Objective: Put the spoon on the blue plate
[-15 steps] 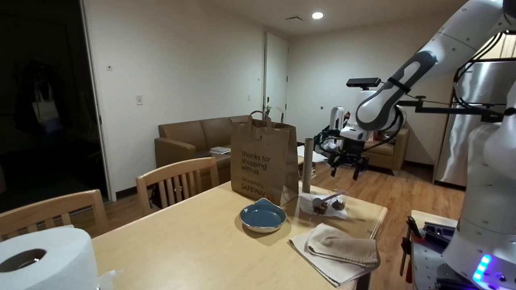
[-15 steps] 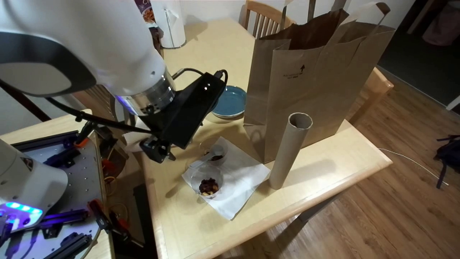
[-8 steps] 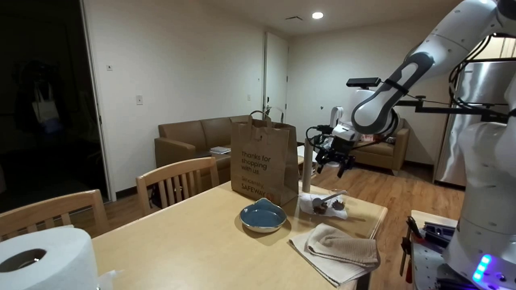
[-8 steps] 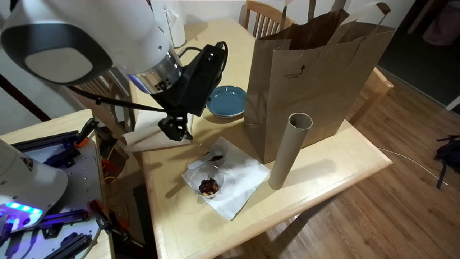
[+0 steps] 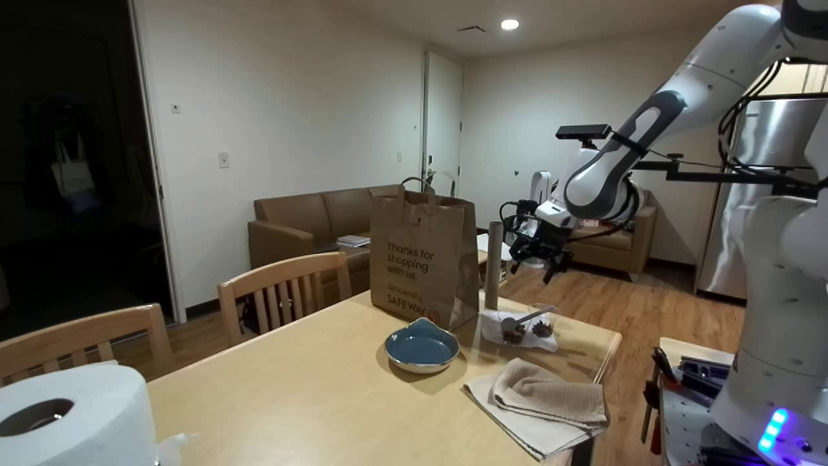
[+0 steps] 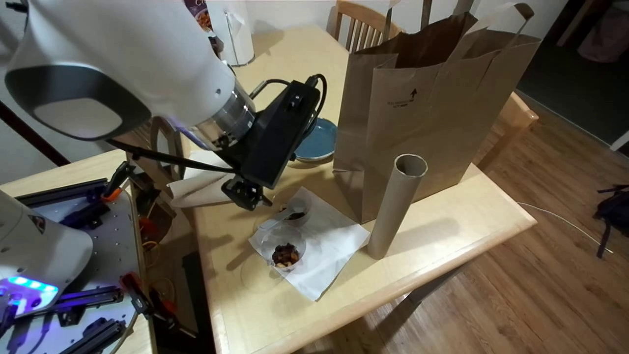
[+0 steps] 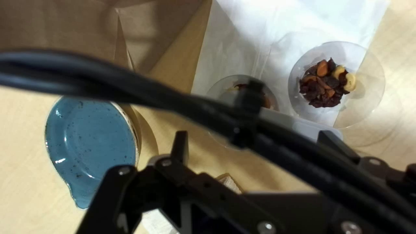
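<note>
The spoon, pale and translucent, lies across a clear cup; its handle [image 5: 538, 314] shows in an exterior view, partly hidden by a cable in the wrist view [image 7: 313, 128], and it also shows in an exterior view [image 6: 271, 223]. The blue plate [image 5: 422, 349] stands on the table beside the paper bag; it shows in an exterior view [image 6: 319, 141], partly behind the arm, and at left in the wrist view [image 7: 91, 139]. My gripper [image 5: 532, 275] is open and empty above the table, over the spoon side; in the wrist view [image 7: 253, 134] its fingers are wide apart.
A clear cup of nuts and dried fruit [image 6: 285, 256] stands on white paper [image 6: 334, 255]. A tall brown bag [image 5: 420, 259] and an upright cardboard tube [image 6: 397, 206] stand near. A folded cloth [image 5: 550, 401] lies by the table edge. A paper roll [image 5: 71, 414] stands at the near end.
In an exterior view my gripper has moved left, then stayed nearly in place. It has turned a little and come back toward the cups over the last half second. The spoon and plate have not moved.
</note>
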Robot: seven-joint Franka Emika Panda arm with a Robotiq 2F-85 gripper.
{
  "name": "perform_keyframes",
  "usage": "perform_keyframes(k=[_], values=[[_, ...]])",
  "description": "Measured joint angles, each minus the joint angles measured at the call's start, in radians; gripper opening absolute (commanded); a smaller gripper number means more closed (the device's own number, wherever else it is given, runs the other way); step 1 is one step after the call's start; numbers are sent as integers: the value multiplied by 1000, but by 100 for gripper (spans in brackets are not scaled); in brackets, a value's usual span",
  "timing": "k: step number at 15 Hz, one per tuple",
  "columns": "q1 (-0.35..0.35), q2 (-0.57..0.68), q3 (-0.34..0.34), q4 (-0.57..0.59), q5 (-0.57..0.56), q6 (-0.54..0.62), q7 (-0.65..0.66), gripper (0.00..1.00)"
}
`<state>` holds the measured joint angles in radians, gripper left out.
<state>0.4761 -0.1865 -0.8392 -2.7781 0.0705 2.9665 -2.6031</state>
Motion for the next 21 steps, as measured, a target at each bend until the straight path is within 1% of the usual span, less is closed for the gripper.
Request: perform_keyframes(k=[5,6,7,8,10,13,15,16,17,18,21], values=[[5,1,-1,-1,-7,-26,7,100],[20,0,-11,0,-30,-24,5,100],[48,-5,-35,0,-60,-30,5,100],[85,-14,-71,0,-88,-38,6,100],[165,-40,-169,1,-159,-41,6,100],[275,-84,-350,2,-274,-31,6,100],[329,-116,-466,2,-337,-2,6,100],[346,-130,-507,2,-355,15,6,100],[354,-141,-526,2,-361,20,5,100],[356,-148,-531,2,-362,20,5,100],[360,-151,-532,2,-362,21,5,100]])
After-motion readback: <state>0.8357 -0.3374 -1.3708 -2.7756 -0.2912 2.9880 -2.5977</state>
